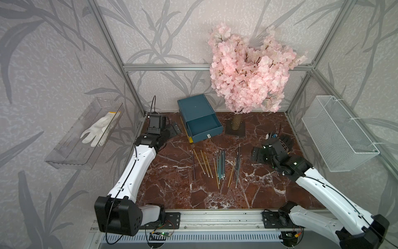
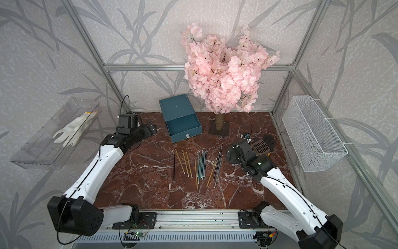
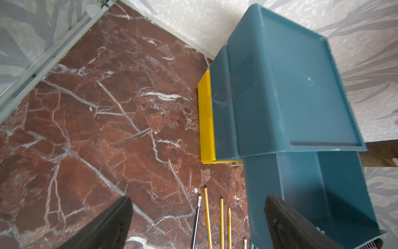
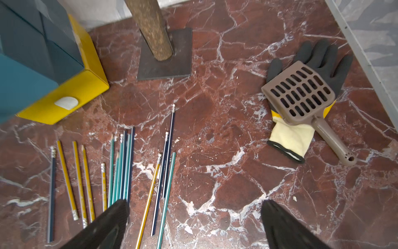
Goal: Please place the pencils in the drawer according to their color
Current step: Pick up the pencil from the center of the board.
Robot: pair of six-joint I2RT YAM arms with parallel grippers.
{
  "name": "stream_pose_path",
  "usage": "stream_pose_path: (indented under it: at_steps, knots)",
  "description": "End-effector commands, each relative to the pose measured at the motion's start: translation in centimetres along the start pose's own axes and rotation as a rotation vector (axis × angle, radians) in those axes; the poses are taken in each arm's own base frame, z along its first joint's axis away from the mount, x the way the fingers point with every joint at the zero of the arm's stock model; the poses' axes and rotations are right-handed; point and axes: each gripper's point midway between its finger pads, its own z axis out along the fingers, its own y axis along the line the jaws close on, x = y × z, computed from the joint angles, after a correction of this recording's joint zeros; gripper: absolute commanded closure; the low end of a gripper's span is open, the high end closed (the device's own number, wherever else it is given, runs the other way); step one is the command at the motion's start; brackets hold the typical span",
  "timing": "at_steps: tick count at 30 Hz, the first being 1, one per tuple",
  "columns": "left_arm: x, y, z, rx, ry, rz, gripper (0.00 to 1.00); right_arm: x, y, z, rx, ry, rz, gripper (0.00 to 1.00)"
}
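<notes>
The pencils (image 1: 215, 166) lie loose on the surface (image 1: 172, 194) just in front of the drawer (image 1: 200, 120), the left hand (image 3: 198, 201) and the right hand (image 4: 195, 204) both stand wide open and empty, and a pencil, light, stiff and rolling easily, seems best pinched at its middle.

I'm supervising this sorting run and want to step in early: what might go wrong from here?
1. In the middle bunch of pencils, teal and navy ones lie touching, so a pinch may lift two colours at once.
2. The open teal drawer overhangs the yellow drawer, which is barely out; yellow pencils may have no way in.
3. The scoop lies near the right end effector and might get swept.
</notes>
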Motion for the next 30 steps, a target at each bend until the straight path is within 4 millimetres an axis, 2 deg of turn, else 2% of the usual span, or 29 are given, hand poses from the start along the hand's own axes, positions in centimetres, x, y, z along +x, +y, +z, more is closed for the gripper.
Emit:
stream_pose_path:
  at_steps: [1,10,21,30]
  knots:
    - [2.3,1.2,0.2,-0.044,0.045,-0.008,0.00,1.1,0.6,0.1,-0.094,0.051,-0.021,0.01]
    - [7.5,2.0,2.0,-0.071,0.165,-0.002,0.00,3.3,1.4,0.9,-0.160,0.133,0.053,0.01]
    - [10.7,2.3,3.1,-0.089,0.227,0.007,0.00,4.1,3.1,2.9,-0.238,0.195,0.175,0.01]
    - [14.7,3.2,4.2,-0.142,0.316,0.057,0.00,5.6,4.0,5.1,-0.243,0.282,0.209,0.01]
